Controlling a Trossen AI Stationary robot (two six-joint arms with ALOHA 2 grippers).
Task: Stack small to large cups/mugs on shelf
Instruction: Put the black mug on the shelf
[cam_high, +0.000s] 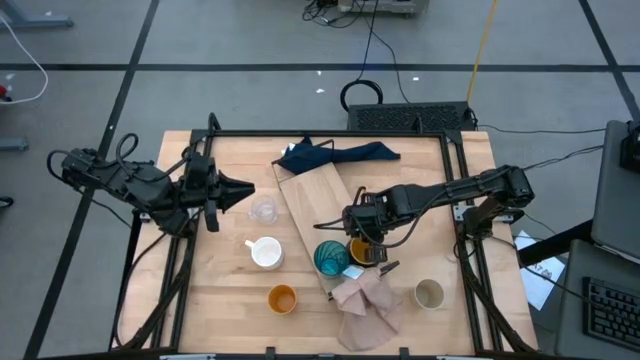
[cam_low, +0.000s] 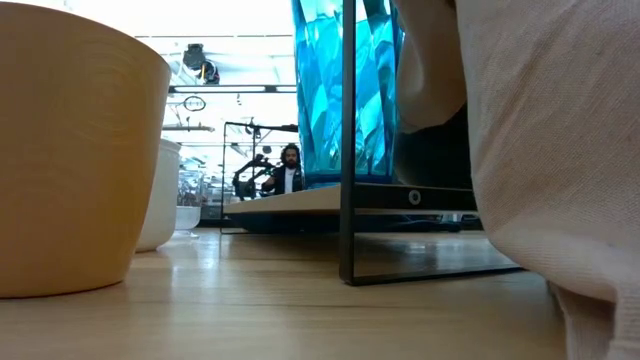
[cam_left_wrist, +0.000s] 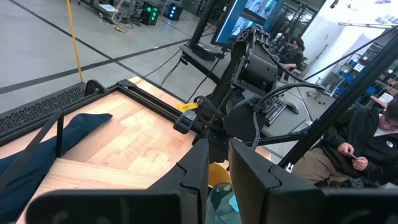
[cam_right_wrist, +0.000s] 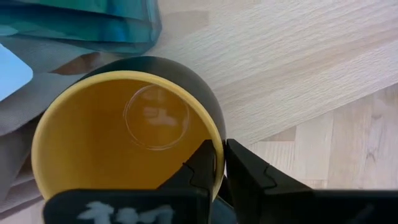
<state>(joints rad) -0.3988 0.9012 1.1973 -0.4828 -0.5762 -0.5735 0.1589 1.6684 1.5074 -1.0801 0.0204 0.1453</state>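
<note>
The pale wood shelf (cam_high: 312, 200) runs slantwise across the table's middle. A teal cup (cam_high: 331, 258) stands on its near end and shows in the low view (cam_low: 345, 90). My right gripper (cam_high: 368, 248) is shut on the mustard-yellow mug (cam_right_wrist: 124, 143) right beside the teal cup. A clear glass (cam_high: 264, 211), a white mug (cam_high: 266, 252) and an orange cup (cam_high: 282, 298) stand on the table left of the shelf. A beige-grey cup (cam_high: 429, 294) stands at the near right. My left gripper (cam_high: 245, 188) is shut and empty, just left of the clear glass. My right gripper holds the mug by its rim (cam_right_wrist: 217, 146), one finger (cam_right_wrist: 202, 171) inside the mug and the other finger (cam_right_wrist: 249, 177) outside its dark wall. The fingers point down from above. The mug is upright, mouth up; whether it is lifted clear, I cannot tell.
A dark blue cloth (cam_high: 335, 155) lies at the shelf's far end. A pinkish-beige cloth (cam_high: 365, 305) lies at its near end, next to the mug. A black frame (cam_low: 347, 150) carries the shelf above the table. People sit beyond the table (cam_left_wrist: 354, 149).
</note>
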